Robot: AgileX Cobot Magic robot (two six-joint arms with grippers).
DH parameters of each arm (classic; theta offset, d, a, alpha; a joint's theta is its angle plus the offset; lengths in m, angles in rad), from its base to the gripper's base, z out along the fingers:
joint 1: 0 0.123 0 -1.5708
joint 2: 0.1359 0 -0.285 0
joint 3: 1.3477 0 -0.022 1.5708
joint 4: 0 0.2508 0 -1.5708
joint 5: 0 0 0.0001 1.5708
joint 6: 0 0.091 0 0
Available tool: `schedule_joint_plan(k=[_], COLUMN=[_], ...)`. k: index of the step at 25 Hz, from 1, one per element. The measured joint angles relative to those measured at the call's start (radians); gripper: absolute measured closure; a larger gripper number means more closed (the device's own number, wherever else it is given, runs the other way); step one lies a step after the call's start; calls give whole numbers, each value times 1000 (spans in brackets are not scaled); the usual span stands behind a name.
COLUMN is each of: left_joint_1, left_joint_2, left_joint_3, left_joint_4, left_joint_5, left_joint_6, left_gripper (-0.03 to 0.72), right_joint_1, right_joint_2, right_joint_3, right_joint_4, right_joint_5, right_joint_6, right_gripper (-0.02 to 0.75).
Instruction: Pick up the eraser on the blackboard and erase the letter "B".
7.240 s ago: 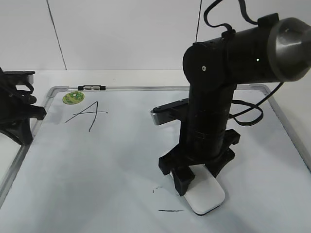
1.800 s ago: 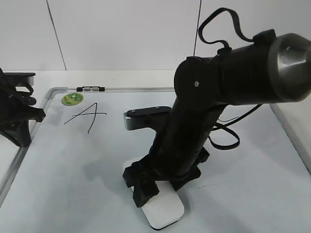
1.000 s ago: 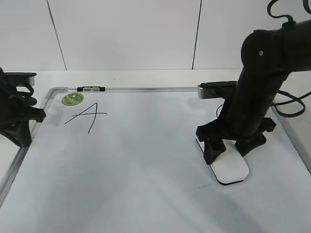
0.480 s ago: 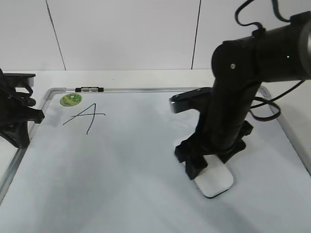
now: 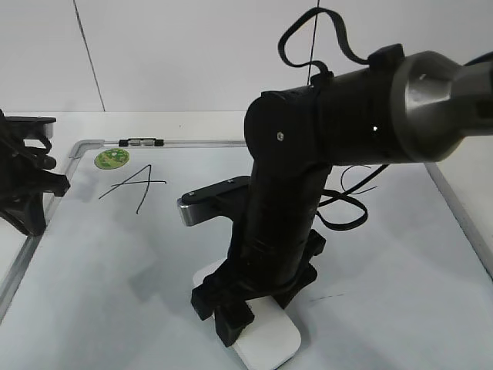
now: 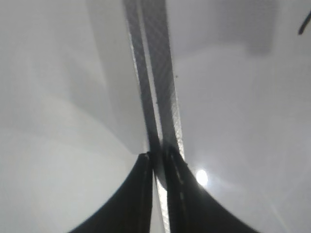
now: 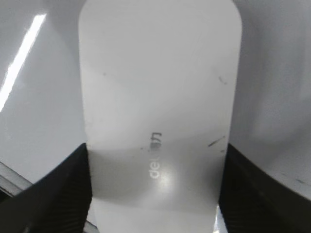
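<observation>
The blackboard (image 5: 115,262) is a pale whiteboard with a grey frame. My right gripper (image 5: 245,322) is shut on the white eraser (image 5: 271,344) and presses it flat on the board near its front edge. In the right wrist view the eraser (image 7: 158,97) fills the space between the black fingers (image 7: 58,194) of the gripper (image 7: 155,189). No letter "B" shows; a short thin dark stroke (image 5: 331,295) lies right of the eraser. My left gripper (image 5: 31,196) rests at the board's left edge, its fingers (image 6: 177,189) shut over the frame (image 6: 155,87).
A black letter "A" (image 5: 135,185) is at the board's far left. A round green sticker (image 5: 112,158) and a small black clip lie at the far left corner. The right arm (image 5: 308,154) hides the board's middle. A white wall stands behind.
My right arm has swept the eraser from the board's right side leftward and toward the front edge. The left gripper has not moved.
</observation>
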Motion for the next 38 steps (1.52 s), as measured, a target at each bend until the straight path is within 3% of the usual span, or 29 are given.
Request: schedule_joint_plan(k=[9,14,19,30,38], left_joint_1=[0,0,0,0,0], left_joint_2=[0,0,0,0,0], left_joint_3=[0,0,0,0,0], left_joint_4=[0,0,-2,-12,-14], left_joint_5=[0,0,0,0,0], left_joint_6=[0,0,0,0,0], left_gripper=[650,650,650,650,650], right_joint_1=[-2,-43,-180,-574,-708], right_joint_2=[-6,-105,-190,-245,-245], right_joint_3=[-27,-27,-25,-6,5], right_joint_4=[3,-86,-136,-262,-218], right_joint_5=[44,80,123,183,119], right_joint_6=[37,134,169,164,32], right_gripper=[178,178,178,178,178])
